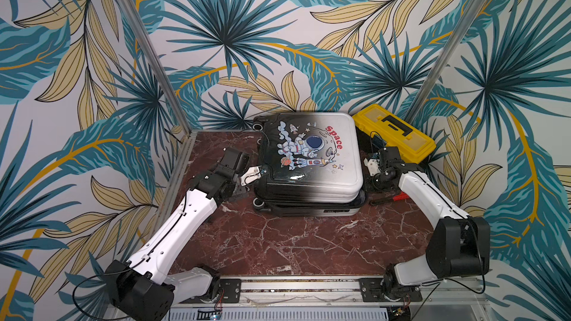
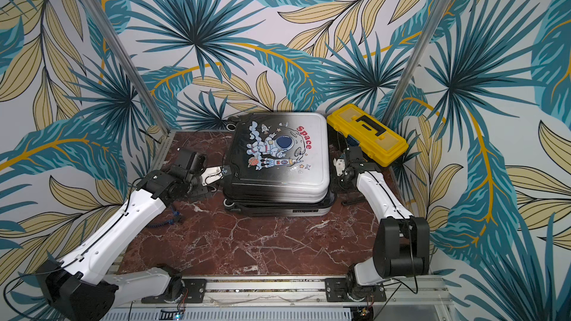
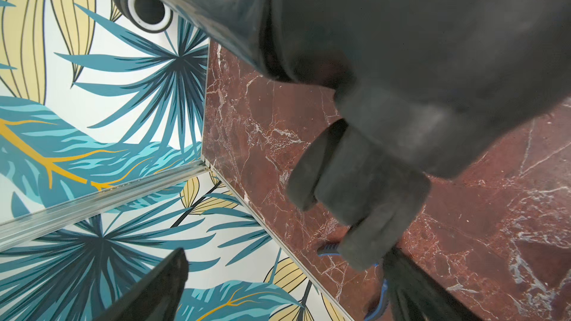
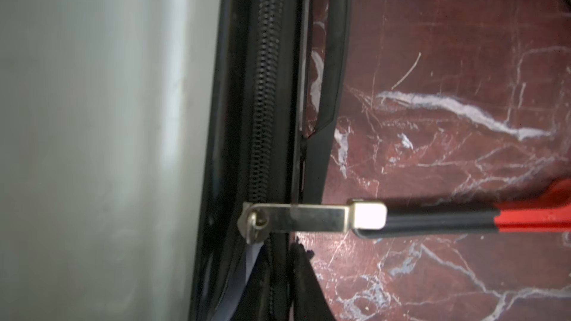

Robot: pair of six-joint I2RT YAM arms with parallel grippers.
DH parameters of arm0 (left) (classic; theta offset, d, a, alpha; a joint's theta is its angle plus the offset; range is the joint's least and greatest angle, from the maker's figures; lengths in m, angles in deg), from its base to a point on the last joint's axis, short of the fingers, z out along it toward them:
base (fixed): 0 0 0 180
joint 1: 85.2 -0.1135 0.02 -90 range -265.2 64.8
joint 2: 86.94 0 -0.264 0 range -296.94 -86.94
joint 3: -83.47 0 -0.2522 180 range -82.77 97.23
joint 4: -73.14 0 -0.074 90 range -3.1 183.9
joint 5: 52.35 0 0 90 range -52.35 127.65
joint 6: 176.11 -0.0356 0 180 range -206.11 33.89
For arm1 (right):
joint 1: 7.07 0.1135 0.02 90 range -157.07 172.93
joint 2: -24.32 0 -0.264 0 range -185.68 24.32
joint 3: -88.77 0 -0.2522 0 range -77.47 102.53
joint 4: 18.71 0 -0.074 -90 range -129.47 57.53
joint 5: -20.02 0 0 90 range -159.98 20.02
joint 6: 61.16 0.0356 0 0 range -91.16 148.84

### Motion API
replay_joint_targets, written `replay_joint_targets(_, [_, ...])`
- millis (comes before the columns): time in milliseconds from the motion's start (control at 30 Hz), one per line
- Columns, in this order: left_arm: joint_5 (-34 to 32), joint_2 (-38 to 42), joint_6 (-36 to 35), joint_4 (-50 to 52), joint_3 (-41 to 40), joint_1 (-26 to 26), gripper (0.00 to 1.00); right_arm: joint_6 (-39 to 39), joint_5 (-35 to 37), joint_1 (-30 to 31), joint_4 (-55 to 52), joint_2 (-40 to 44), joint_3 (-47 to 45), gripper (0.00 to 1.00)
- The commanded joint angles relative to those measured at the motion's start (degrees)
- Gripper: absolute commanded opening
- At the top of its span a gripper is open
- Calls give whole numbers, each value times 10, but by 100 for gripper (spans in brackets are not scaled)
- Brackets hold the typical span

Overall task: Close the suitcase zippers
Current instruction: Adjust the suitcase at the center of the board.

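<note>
The suitcase (image 1: 309,180) (image 2: 278,183) lies flat with its astronaut print up at the back of the table. My left gripper (image 1: 262,172) (image 2: 224,172) is open at the case's left side near a front wheel. In the left wrist view its fingers (image 3: 167,285) stand wide apart below the black shell (image 3: 401,26). My right gripper (image 1: 370,177) (image 4: 287,273) sits at the case's right side, shut on the zipper track just below the metal slider (image 4: 256,222). The zippers (image 4: 262,103) are meshed past the slider. A black-and-red tool (image 4: 531,211) lies on the table.
A yellow-and-black toolbox (image 1: 392,132) (image 2: 367,134) stands right behind my right gripper, against the back corner. A blue-and-black item (image 2: 167,222) lies on the red marble table (image 1: 278,242) by my left forearm. Walls close in the back and both sides.
</note>
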Motion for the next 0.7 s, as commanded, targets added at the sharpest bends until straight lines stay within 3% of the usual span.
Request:
replay_joint_targets(0, [59,3,5,-5,-7,2,99,-38,-19,-3,27,-18,25,15])
replay_joint_targets(233, [47,-36,-10,-5,-20,1,99,-56,-49,-17,26,-46,44,15])
replay_joint_targets(433, [62,-55,-15,-15,-2,-41,100,-59,-60,-20,17,-63,59,15])
replay_joint_targets(667, [86,-71,-18,-15,9,-33,98,-61,-74,-21,19,-80,70,15])
